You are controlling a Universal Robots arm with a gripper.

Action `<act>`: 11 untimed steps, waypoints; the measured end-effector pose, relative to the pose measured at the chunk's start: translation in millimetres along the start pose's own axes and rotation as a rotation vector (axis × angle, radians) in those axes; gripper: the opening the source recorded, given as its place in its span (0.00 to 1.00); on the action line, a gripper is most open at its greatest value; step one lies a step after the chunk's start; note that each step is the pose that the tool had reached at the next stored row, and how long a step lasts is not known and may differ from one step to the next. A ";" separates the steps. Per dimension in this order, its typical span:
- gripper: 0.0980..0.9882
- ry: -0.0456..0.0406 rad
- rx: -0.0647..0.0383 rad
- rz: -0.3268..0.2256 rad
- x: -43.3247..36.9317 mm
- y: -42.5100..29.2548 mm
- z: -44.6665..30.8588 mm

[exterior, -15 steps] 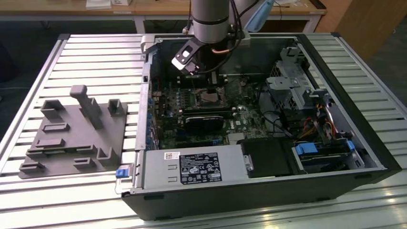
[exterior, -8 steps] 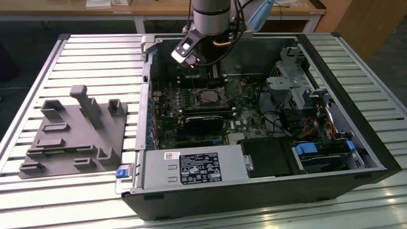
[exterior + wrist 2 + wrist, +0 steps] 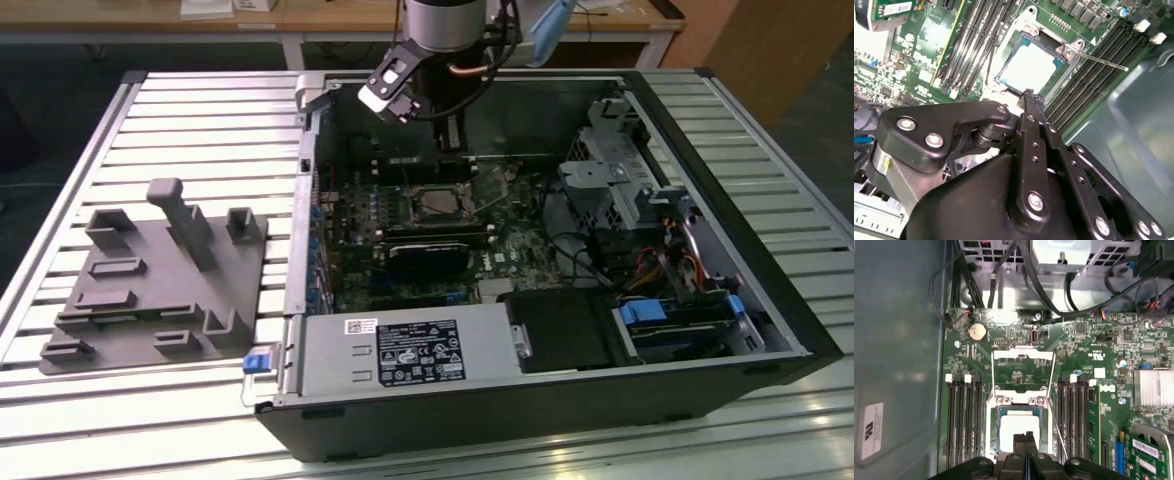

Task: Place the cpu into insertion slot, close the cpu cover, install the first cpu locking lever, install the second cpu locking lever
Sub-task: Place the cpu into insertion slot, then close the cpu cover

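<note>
1. Silvery-grey metal marks the chip point(image 3: 1011, 425), which lies flat and square in its socket point(image 3: 1016, 400) on the green board point(image 3: 1089, 355). Nothing grips it, so I judge the placing step done.
2. The cover point(image 3: 1023, 354), a thin metal frame, appears to stand raised at the socket's far side, with the board visible through its window. That leaves the chip bare from above, though I cannot be sure of the cover's exact tilt.
3. A wire lever point(image 3: 1101, 61) juts away from a socket corner and across the memory slots point(image 3: 1089, 82). It looks unlatched, which fits a cover that is not yet down.
4. The tool point(image 3: 1026, 435) has its two fingers pressed together with nothing between them. I take this narrow tip to suit pushing on thin metal parts rather than grasping.
5. The computer case point(image 3: 787, 330) lies on its side with its panel off on the slatted worktop point(image 3: 200, 120). The board therefore faces up and the arm can come in from above.
6. In the first wrist view the tool's tip sits over the chip's near edge, on the side opposite the raised cover. The lever lies off to one side of the tip.
7. I cannot tell whether the tip touches the chip or hangs just above it.
</note>
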State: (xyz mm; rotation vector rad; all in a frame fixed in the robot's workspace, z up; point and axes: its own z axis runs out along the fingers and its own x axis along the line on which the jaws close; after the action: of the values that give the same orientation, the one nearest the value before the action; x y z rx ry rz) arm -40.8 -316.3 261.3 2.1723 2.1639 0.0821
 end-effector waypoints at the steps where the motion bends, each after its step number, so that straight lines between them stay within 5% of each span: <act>1: 0.01 0.0002 0.000 0.000 0.0 0.0 0.1; 11: 0.01 -0.0003 0.000 0.000 0.0 0.0 -0.1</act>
State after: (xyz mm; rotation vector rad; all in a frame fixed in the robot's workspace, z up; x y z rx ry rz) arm -40.8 -316.3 261.4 2.1721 2.1638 0.0818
